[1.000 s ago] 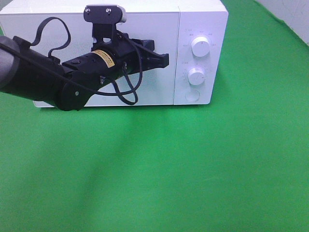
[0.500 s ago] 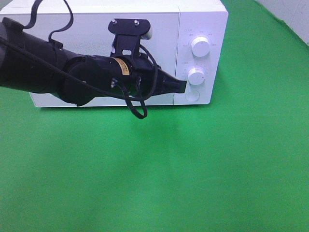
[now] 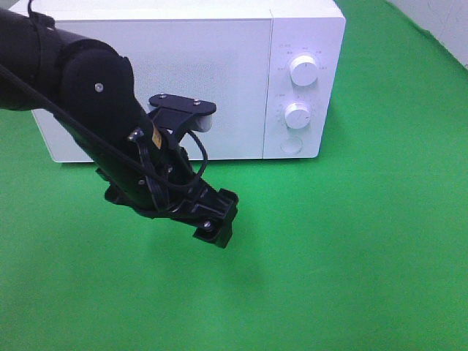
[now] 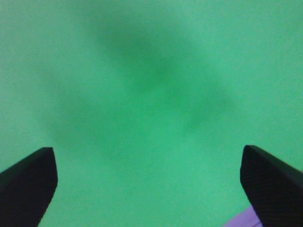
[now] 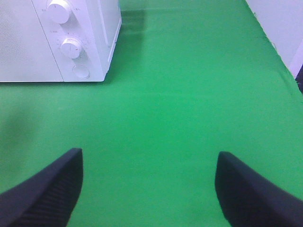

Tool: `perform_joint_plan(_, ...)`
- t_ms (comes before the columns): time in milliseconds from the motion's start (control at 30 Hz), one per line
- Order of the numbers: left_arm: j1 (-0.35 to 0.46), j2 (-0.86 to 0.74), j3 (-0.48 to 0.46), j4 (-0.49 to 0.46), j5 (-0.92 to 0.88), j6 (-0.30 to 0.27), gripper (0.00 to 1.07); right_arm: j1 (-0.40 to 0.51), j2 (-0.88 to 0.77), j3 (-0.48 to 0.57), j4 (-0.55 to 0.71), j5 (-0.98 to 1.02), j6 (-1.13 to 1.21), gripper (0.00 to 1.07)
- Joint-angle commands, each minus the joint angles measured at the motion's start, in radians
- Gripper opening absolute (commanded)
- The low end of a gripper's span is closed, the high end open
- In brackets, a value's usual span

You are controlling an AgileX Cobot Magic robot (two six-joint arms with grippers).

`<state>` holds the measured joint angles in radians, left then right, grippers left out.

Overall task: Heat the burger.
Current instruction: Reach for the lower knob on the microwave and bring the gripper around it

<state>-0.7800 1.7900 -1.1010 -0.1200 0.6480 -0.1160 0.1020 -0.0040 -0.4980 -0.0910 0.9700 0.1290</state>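
Observation:
The burger is out of view in every frame. A white microwave point(image 3: 219, 66) stands at the back of the green cloth with its door shut; the right wrist view also shows its control panel point(image 5: 71, 42). My left gripper point(image 3: 216, 225) points down at the cloth in front of the microwave door. In the left wrist view the left gripper point(image 4: 147, 151) is open, with only green cloth between its fingers. My right gripper point(image 5: 149, 153) is open too, hovering over bare cloth well in front of the microwave. It does not show in the exterior high view.
The panel carries two white knobs point(image 3: 303, 71) point(image 3: 297, 115) and a round button point(image 3: 291, 145). A pale purple edge point(image 4: 244, 220) peeks in beside one left finger. Green cloth point(image 3: 351, 256) stretches to the front and right, ending at a white wall point(image 5: 279, 23).
The left arm has swung away from the microwave's control panel, down and toward the front. Its gripper, shut before, now stands open over the cloth.

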Motion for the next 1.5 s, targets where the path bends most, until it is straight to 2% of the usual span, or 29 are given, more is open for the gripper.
perform_joint_plan(33, -0.006, -0.026, -0.006, 0.005, 0.1, 0.004, 0.98, -0.006, -0.027, 0.003, -0.006, -0.011, 0.003, 0.74)
perform_joint_plan(233, 0.041, -0.059, -0.006, 0.015, 0.234, 0.003, 0.98, -0.006, -0.027, 0.003, -0.006, -0.011, 0.003, 0.74)
perform_joint_plan(300, 0.093, -0.077, -0.006, 0.014, 0.281, 0.017, 0.98, -0.006, -0.027, 0.003, -0.006, -0.011, 0.003, 0.74)
perform_joint_plan(333, 0.093, -0.077, -0.006, 0.014, 0.281, 0.017, 0.98, -0.006, -0.027, 0.003, -0.006, -0.011, 0.003, 0.74)
perform_joint_plan(367, 0.135, -0.093, -0.006, 0.013, 0.302, 0.024, 0.98, -0.005, -0.027, 0.003, -0.006, -0.011, 0.003, 0.74)
perform_joint_plan(400, 0.135, -0.093, -0.006, 0.013, 0.302, 0.024, 0.98, -0.005, -0.027, 0.003, -0.006, -0.011, 0.003, 0.74)
perform_joint_plan(433, 0.177, -0.113, -0.006, 0.015, 0.323, 0.029, 0.98, -0.005, -0.027, 0.003, -0.006, -0.011, 0.003, 0.74)
perform_joint_plan(467, 0.177, -0.113, -0.006, 0.015, 0.323, 0.029, 0.98, -0.005, -0.027, 0.003, -0.006, -0.011, 0.003, 0.74)
perform_joint_plan(500, 0.226, -0.136, -0.006, 0.015, 0.346, 0.039, 0.98, -0.005, -0.027, 0.003, -0.006, -0.011, 0.003, 0.74)
perform_joint_plan(533, 0.226, -0.136, -0.006, 0.015, 0.346, 0.039, 0.98, -0.005, -0.027, 0.003, -0.006, -0.011, 0.003, 0.74)
perform_joint_plan(567, 0.274, -0.157, -0.006, 0.015, 0.372, 0.056, 0.98, -0.005, -0.027, 0.003, -0.006, -0.011, 0.003, 0.74)
perform_joint_plan(633, 0.301, -0.168, -0.006, 0.015, 0.384, 0.064, 0.98, -0.005, -0.027, 0.003, -0.006, -0.011, 0.003, 0.74)
perform_joint_plan(667, 0.358, -0.194, -0.006, 0.014, 0.413, 0.078, 0.98, -0.005, -0.027, 0.003, -0.006, -0.011, 0.003, 0.74)
perform_joint_plan(700, 0.358, -0.194, -0.006, 0.014, 0.413, 0.078, 0.98, -0.005, -0.027, 0.003, -0.006, -0.011, 0.003, 0.74)
perform_joint_plan(733, 0.411, -0.221, -0.006, 0.007, 0.438, 0.087, 0.98, -0.005, -0.027, 0.003, -0.006, -0.011, 0.003, 0.74)
perform_joint_plan(767, 0.411, -0.221, -0.006, 0.007, 0.438, 0.087, 0.98, -0.005, -0.027, 0.003, -0.006, -0.011, 0.003, 0.74)
perform_joint_plan(800, 0.467, -0.245, -0.006, 0.003, 0.469, 0.105, 0.98, -0.005, -0.027, 0.003, -0.006, -0.011, 0.003, 0.74)
perform_joint_plan(833, 0.467, -0.245, -0.006, 0.003, 0.469, 0.105, 0.98, -0.005, -0.027, 0.003, -0.006, -0.011, 0.003, 0.74)
perform_joint_plan(867, 0.524, -0.269, -0.006, 0.002, 0.492, 0.13, 0.98, -0.005, -0.027, 0.003, -0.006, -0.011, 0.003, 0.74)
perform_joint_plan(900, 0.524, -0.269, -0.006, 0.002, 0.492, 0.13, 0.98, -0.005, -0.027, 0.003, -0.006, -0.011, 0.003, 0.74)
perform_joint_plan(967, 0.601, -0.311, -0.006, -0.002, 0.52, 0.161, 0.98, -0.005, -0.027, 0.003, -0.006, -0.011, 0.003, 0.74)
perform_joint_plan(1067, 0.646, -0.338, -0.006, -0.002, 0.535, 0.171, 0.98, -0.005, -0.027, 0.003, -0.006, -0.011, 0.003, 0.74)
perform_joint_plan(1100, 0.695, -0.369, -0.006, -0.002, 0.54, 0.183, 0.98, -0.005, -0.027, 0.003, -0.006, -0.011, 0.003, 0.74)
perform_joint_plan(1133, 0.695, -0.369, -0.006, -0.002, 0.54, 0.183, 0.98, -0.005, -0.027, 0.003, -0.006, -0.011, 0.003, 0.74)
perform_joint_plan(1167, 0.737, -0.398, -0.006, -0.002, 0.548, 0.192, 0.98, -0.005, -0.027, 0.003, -0.006, -0.011, 0.003, 0.74)
perform_joint_plan(1333, 0.808, -0.489, 0.014, -0.01, 0.564, 0.196, 0.98, -0.005, -0.027, 0.003, -0.006, -0.011, 0.003, 0.74)
perform_joint_plan(1500, 0.811, -0.577, 0.091, -0.009, 0.53, 0.197, 0.98, -0.005, -0.027, 0.003, -0.006, -0.011, 0.003, 0.74)
